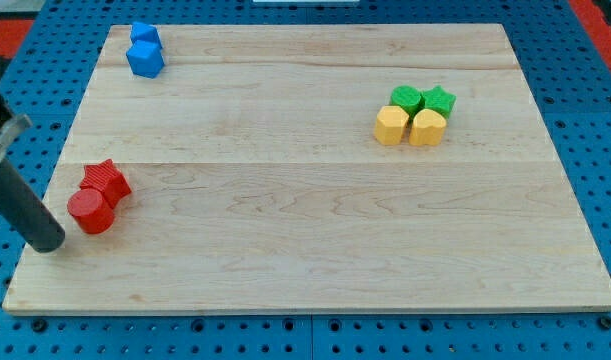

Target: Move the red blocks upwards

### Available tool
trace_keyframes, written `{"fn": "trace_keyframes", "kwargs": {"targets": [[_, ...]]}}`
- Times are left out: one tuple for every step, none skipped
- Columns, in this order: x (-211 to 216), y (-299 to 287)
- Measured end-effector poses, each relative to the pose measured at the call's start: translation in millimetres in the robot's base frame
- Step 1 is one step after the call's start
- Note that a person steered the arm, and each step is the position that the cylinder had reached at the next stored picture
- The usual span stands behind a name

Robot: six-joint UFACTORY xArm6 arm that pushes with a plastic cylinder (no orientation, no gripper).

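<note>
My tip is seen bare, holding nothing, just to the view's left of the red cylinder, close but apart. The red star is pressed against that cylinder's upper side. Far above, two blue blocks are found.

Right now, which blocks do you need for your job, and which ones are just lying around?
For the job:
red star block
red cylinder block
my tip, just left of the red cylinder

Just lying about:
two blue blocks
two green blocks
two yellow blocks
</note>
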State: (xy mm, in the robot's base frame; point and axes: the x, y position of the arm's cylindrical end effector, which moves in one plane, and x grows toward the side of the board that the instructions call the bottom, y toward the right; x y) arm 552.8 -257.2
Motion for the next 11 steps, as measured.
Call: {"fn": "trace_keyframes", "kwargs": {"targets": [[5,19],[-6,25],[-27,25],[-43,25],[-65,26],[-91,26],[-116,30],[-143,38],[-164,43],[-141,-11],[-144,-29]]}}
